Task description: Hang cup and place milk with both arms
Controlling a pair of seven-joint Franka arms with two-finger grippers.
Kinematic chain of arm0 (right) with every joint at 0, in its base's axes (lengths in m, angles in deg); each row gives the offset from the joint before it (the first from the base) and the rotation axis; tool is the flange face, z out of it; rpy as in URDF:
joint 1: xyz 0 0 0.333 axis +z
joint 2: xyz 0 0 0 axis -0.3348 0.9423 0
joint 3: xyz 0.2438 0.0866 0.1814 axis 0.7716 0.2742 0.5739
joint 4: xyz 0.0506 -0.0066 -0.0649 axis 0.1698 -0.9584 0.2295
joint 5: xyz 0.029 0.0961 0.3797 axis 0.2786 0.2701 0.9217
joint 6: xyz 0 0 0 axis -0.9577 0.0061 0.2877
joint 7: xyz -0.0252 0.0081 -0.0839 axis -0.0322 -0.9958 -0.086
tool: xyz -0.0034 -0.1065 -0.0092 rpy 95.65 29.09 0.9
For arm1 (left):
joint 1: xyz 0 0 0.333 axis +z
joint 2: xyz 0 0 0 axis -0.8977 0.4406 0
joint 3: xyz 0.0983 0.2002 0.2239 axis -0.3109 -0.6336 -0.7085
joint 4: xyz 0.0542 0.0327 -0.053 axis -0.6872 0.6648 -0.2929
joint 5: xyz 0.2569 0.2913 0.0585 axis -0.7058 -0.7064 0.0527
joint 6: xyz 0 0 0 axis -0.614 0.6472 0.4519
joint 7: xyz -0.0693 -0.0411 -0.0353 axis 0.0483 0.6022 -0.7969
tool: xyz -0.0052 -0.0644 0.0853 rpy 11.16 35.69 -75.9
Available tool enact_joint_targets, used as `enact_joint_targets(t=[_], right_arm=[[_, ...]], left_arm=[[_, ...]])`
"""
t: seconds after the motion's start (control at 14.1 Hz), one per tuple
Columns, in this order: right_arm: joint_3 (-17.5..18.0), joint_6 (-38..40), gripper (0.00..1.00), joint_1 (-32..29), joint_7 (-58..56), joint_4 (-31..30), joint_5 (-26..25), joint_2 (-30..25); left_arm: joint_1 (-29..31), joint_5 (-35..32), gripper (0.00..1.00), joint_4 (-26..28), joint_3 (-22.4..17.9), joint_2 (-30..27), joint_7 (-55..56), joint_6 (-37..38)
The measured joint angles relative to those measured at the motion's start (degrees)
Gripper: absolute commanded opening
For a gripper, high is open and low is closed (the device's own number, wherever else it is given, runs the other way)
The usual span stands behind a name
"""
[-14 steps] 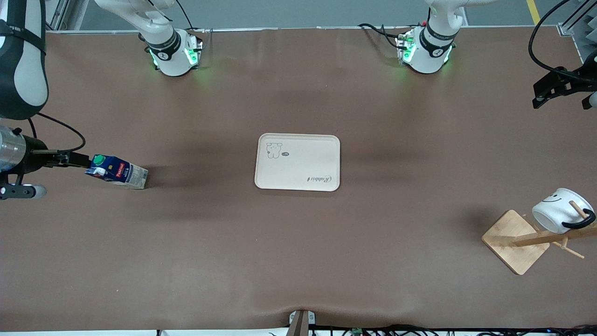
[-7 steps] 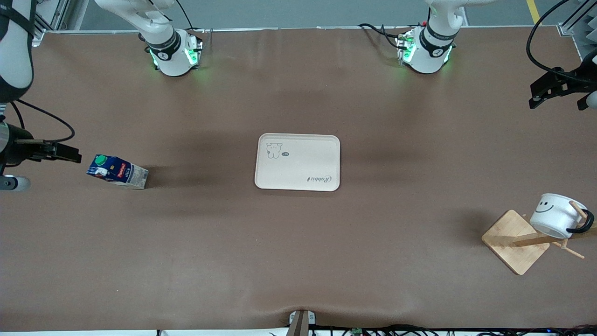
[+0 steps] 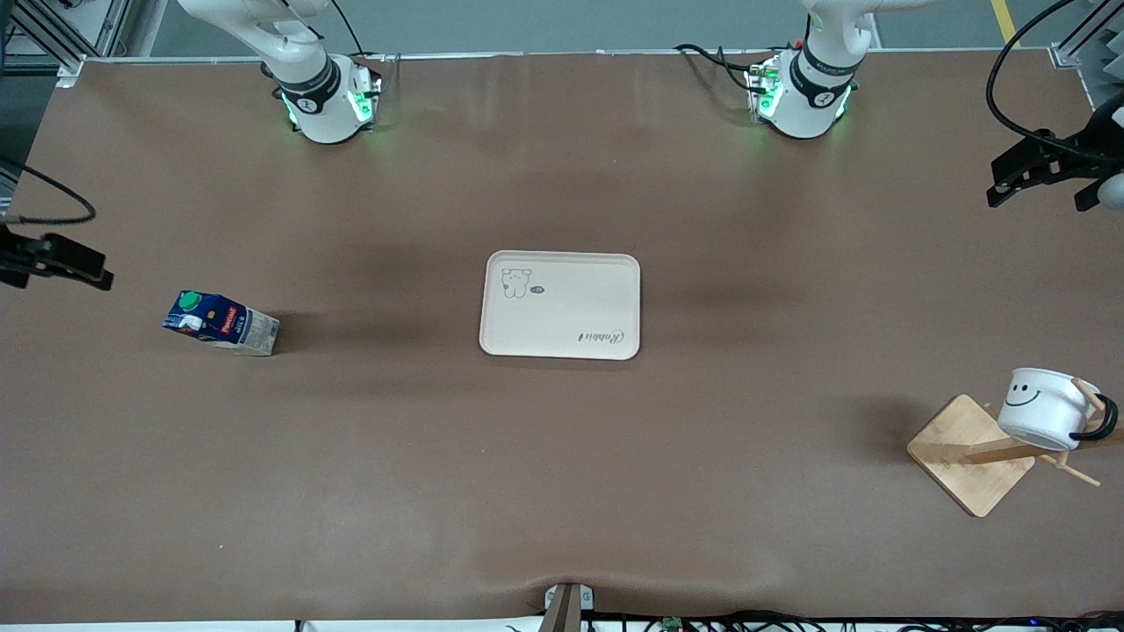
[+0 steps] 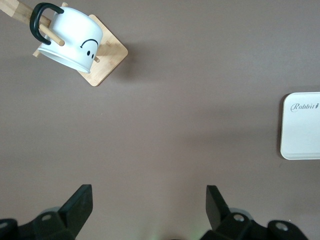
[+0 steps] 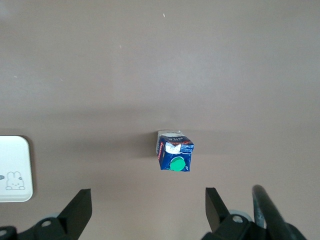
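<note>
Brown tabletop [image 3: 562,491], cream tray [image 3: 615,298] centred

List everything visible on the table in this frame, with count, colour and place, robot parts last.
milk carton: one, blue with green cap, standing on the table toward the right arm's end.
tray: one, cream, mid-table.
cup: one, white with black handle and smiley, hanging on the rack.
rack: one, wooden, toward the left arm's end, nearer the front camera than the tray.
table: one, brown.
right gripper: one, black, open, holding nothing, at the table's edge.
left gripper: one, black, open, holding nothing, at its end of the table.
</note>
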Motion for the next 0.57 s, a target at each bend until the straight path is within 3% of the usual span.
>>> enact_joint_targets(t=[0.21,0.57], right_arm=[[-0.2,-0.9,1.00,-0.5,0.1,-1.5,0.4,-3.3],[-0.3,-7.5,1.00,-0.4,0.1,-18.5,0.7,-15.0]], left_arm=[[0.1,0.0,1.00,-0.2,-0.2,0.0,0.0,-0.4],[0.6,0.0,1.00,-0.7,-0.5,0.0,0.0,-0.7]])
